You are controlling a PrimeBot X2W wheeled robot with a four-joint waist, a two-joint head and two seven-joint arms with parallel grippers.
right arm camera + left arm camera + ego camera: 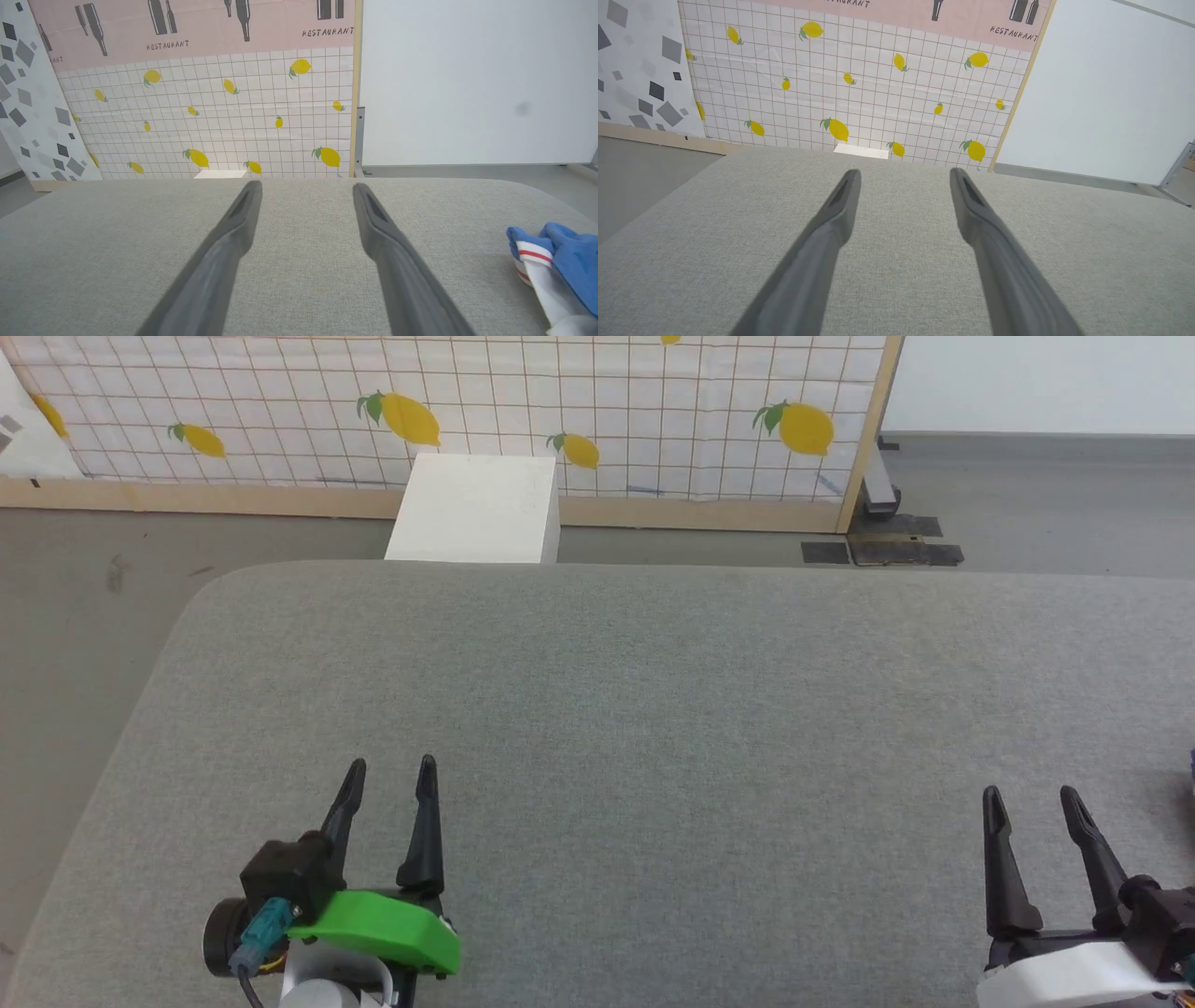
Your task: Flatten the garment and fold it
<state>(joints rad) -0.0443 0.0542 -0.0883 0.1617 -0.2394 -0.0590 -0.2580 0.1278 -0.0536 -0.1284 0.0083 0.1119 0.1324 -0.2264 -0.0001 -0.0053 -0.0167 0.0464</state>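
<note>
Table: left tool, right tool agape

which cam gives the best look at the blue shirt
The right wrist view: the garment lies bunched at its lower right, blue cloth and red-striped white sleeve clear. Head view: a tiny sliver at its right edge, too small to tell. Left wrist view: grey table and lemon wall.

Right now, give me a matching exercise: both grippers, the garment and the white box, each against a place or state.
1 left gripper
2 right gripper
3 blue jersey T-shirt
4 white box

A beyond the far edge of the table
B crumpled at the table's right side
C open, green cover on its wrist
D open, white cover on its wrist

Pairs: 1-C, 2-D, 3-B, 4-A
</note>
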